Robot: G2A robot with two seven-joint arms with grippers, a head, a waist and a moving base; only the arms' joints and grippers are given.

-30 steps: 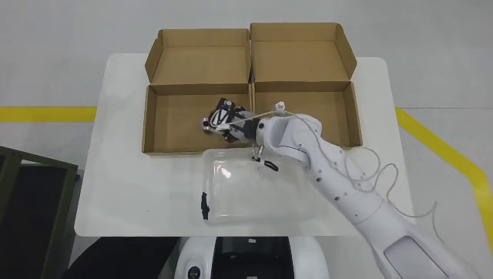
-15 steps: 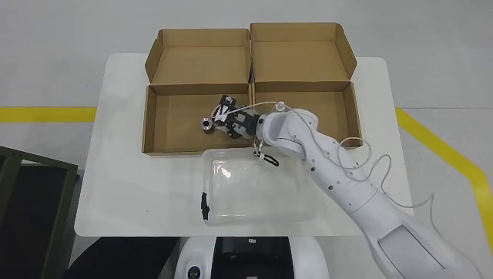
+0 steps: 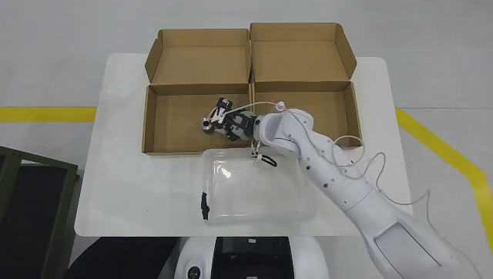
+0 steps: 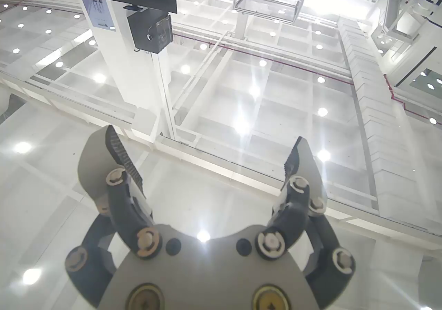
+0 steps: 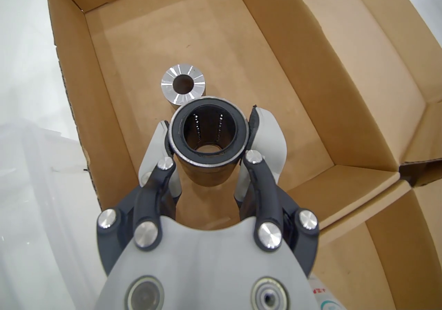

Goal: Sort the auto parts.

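- Right hand [image 5: 210,119]: narrow, its two fingers closed on the sides of a black-rimmed cylindrical bearing [image 5: 209,138]. In the top view this hand [image 3: 223,119] sits over the right half of the left cardboard box [image 3: 151,121], at centre frame.
- Governing relation: the long axis of the bearing runs upright, across the fingers, and the open bore faces up. Rows of balls are visible inside the bore. The far end of the bearing points down at the box floor. That end hangs well above the cardboard.
- Silver sleeve [image 5: 183,83]: stands on end on the box floor, bore upward. In the right wrist view it lies just above and slightly left of the bearing rim. The two rims overlap in that view, so contact between them cannot be confirmed.
- Judgement: the step in hand is placement. Releasing the bearing requires that the hand first lower it and the fingers then spread. The neighbouring sleeve is close enough to be nudged.
- Left hand [image 4: 205,138]: wide and holding nothing, aimed up at the ceiling. The right arm is the nearer one to the parts.
- Right cardboard box [image 3: 339,117]: adjoins the left box, right of centre.
- Clear plastic bin [image 3: 231,202]: stands on the white counter [image 3: 123,163], below both boxes in the frame.
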